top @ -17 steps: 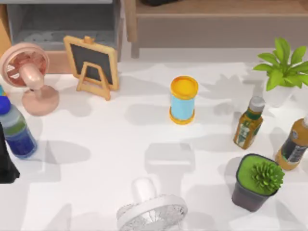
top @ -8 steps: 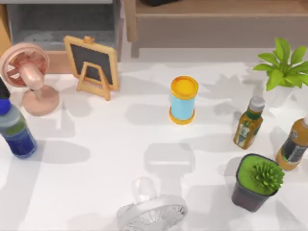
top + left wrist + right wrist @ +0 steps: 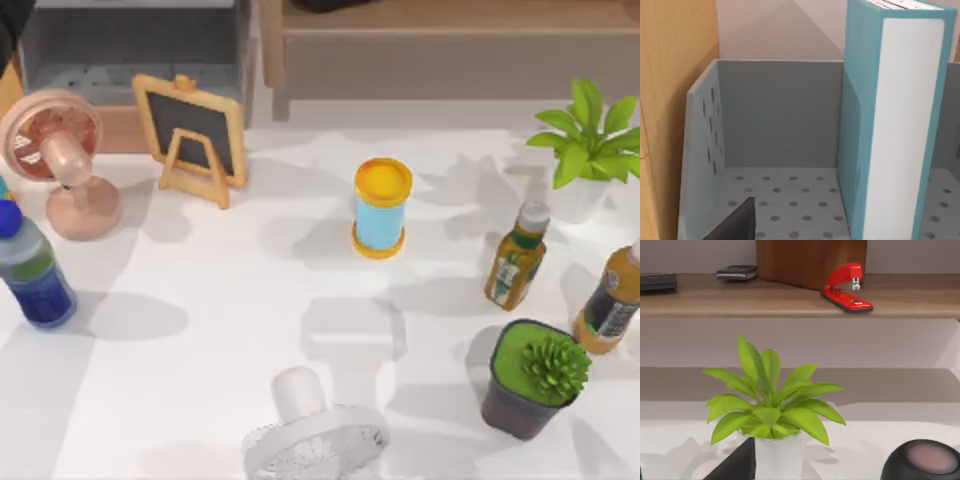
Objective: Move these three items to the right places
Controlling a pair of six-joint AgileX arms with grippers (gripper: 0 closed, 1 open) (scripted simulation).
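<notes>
My left arm (image 3: 12, 25) is at the table's far back left corner, over a grey perforated bin (image 3: 130, 50). In the left wrist view that bin (image 3: 780, 125) is close, and a teal book (image 3: 900, 125) stands upright in it beside a dark part of my left gripper (image 3: 735, 225). Which things are the three items I cannot tell. The right wrist view faces a leafy plant in a white pot (image 3: 772, 405), with a dark part of my right gripper (image 3: 737, 465) low in front of it.
On the table stand a pink fan (image 3: 55, 150), a small chalkboard (image 3: 192, 135), a blue bottle (image 3: 32, 270), a yellow-and-blue canister (image 3: 381, 208), a white fan (image 3: 315, 430), two tea bottles (image 3: 517, 255), a succulent pot (image 3: 530, 378) and the plant (image 3: 590, 140). A red stapler (image 3: 847, 287) lies on the shelf.
My left arm has travelled from beside the blue bottle at the left edge toward the back, ending over the grey bin. The things on the table have stayed put.
</notes>
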